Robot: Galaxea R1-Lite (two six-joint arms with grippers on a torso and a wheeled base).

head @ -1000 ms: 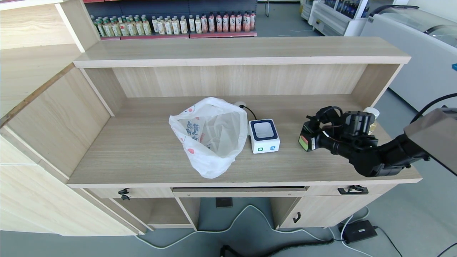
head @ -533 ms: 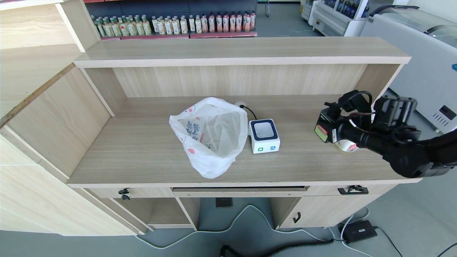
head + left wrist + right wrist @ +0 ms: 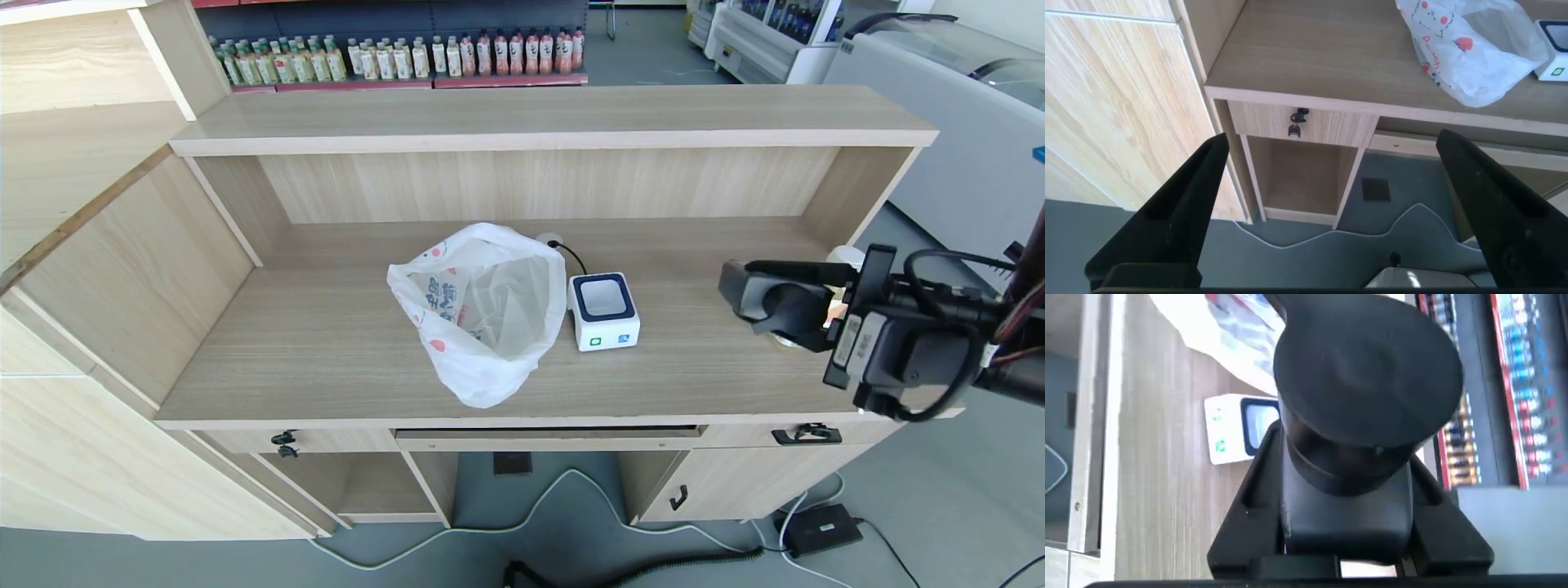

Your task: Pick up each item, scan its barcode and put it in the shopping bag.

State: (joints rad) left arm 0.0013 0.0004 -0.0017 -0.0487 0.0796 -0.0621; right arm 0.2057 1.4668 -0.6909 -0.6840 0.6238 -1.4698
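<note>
The white plastic shopping bag (image 3: 482, 318) lies open at the counter's middle, and the left wrist view has it (image 3: 1470, 49) on the counter. A white scanner (image 3: 604, 310) with a dark glass top stands just right of it and appears beyond the right gripper too (image 3: 1241, 429). My right gripper (image 3: 767, 298) hangs over the counter's right end, pointing left toward the scanner. Behind it stands a bottle with a white lid (image 3: 846, 256). A round pale rim (image 3: 785, 339) peeks out under the gripper; I cannot tell whether it is held. My left gripper (image 3: 1331, 212) is open and empty, low before the counter's left front.
The counter (image 3: 326, 343) has a raised back shelf and side walls. Drawers and cupboard doors with black handles (image 3: 807, 434) sit under its front edge. Cables (image 3: 571, 498) trail on the floor below. Shelves of bottles (image 3: 392, 57) stand far behind.
The right arm has swung right and back toward the counter's front corner, turning its wrist. The white-lidded bottle shows again behind it. Bag and scanner have not moved.
</note>
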